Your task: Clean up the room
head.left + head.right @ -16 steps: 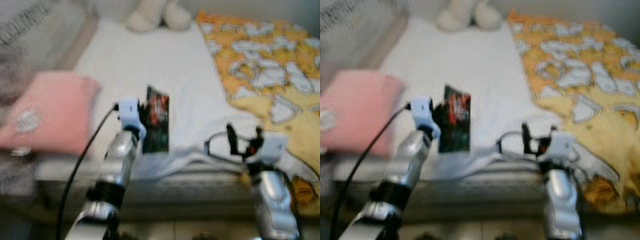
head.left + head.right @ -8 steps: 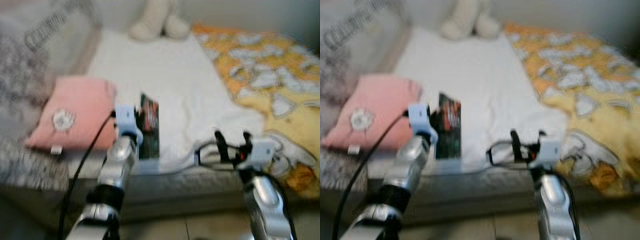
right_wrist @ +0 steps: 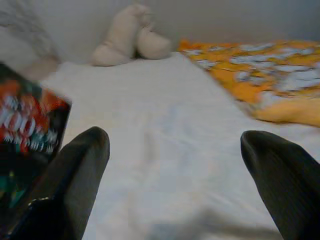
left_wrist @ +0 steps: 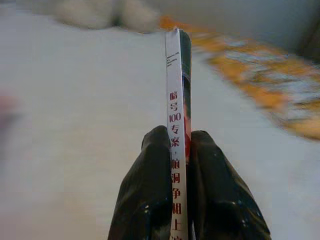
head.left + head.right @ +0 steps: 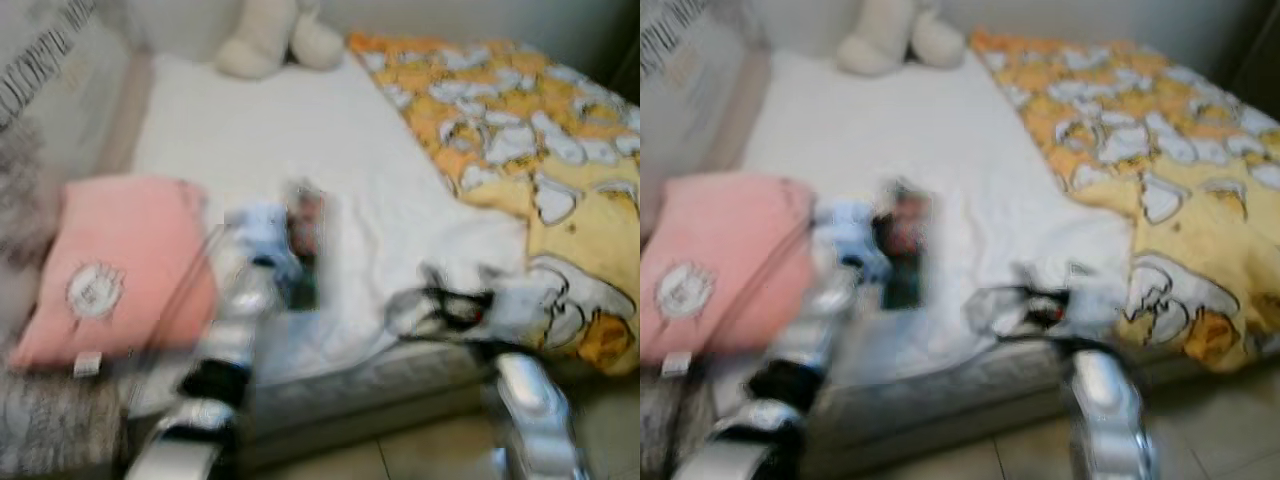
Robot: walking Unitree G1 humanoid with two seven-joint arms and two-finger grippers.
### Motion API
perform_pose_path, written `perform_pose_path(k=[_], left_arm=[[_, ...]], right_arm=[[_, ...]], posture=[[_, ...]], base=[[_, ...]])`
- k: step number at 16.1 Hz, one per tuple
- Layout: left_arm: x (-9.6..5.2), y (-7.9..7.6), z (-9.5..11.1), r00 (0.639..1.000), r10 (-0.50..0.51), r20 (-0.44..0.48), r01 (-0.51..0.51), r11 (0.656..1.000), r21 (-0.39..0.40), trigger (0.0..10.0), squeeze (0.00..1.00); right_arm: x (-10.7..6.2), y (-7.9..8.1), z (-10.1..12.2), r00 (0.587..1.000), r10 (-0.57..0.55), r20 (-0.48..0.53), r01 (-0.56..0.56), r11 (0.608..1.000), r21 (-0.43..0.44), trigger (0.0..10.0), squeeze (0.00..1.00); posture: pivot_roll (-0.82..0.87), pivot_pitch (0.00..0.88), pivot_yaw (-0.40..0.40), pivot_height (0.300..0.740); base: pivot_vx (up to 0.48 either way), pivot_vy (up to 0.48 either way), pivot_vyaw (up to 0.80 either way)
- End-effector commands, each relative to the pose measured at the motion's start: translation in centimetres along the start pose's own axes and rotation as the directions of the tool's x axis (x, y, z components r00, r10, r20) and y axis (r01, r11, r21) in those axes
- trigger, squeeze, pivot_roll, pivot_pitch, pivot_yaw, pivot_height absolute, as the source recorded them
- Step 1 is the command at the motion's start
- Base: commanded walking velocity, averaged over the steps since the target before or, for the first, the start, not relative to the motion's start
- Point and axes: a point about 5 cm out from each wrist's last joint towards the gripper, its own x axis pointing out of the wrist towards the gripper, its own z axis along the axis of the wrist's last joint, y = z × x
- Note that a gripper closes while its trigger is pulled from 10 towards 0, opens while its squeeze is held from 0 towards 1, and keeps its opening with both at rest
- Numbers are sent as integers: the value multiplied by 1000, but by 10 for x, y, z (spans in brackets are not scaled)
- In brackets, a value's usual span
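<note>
Here, the left gripper [image 4: 179, 150] clenches a book [image 4: 178, 100] upright above the bed [image 5: 300, 130], beside the pink pillow [image 5: 120, 260]; the right gripper [image 3: 175, 155] hangs spread, empty; next, probably carrying the book to storage.

I count one bed [image 5: 300, 140] under its white sheet. On it I see one pink cushion [image 5: 115, 265], one cream plush toy [image 5: 275, 40] at the far end, and one yellow-and-orange patterned blanket [image 5: 520, 140]. I count one book [image 4: 177, 100], red characters down its white spine, pinched in my left hand [image 4: 181, 150]. I have two hands up: that one and my right hand [image 3: 175, 165], its two black fingers spread apart.
</note>
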Motion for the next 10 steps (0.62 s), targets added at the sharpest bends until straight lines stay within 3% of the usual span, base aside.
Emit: perform_pose_path(k=[1,4,6,8,10], left_arm=[[4,-16,9,999,-38,36,38,999,-10,10000,0],[7,-17,9,999,-32,26,32,999,0,10000,0],[12,-21,5,999,-20,-29,20,1000,-17,10000,0],[23,-33,0,991,-35,-126,23,995,-97,10000,0],[32,-60,3,973,-130,-188,90,974,-208,10000,0]], right_arm=[[-4,-11,1,1000,-29,-9,29,999,-30,10000,0],[-7,-10,0,1000,-19,-20,19,999,-34,10000,0],[-8,-10,0,1000,-13,-27,12,999,-33,10000,0],[-12,-10,-2,999,-14,-44,13,1000,-24,10000,0],[-20,-9,-3,997,6,-73,-8,999,-34,10000,0]], posture=[[-70,0,9,740],[-73,0,4,740],[-72,0,0,740],[-77,12,-18,740],[-133,41,-27,740]], base=[[0,439,0],[0,435,0],[266,401,0],[0,0,0],[0,0,0]])
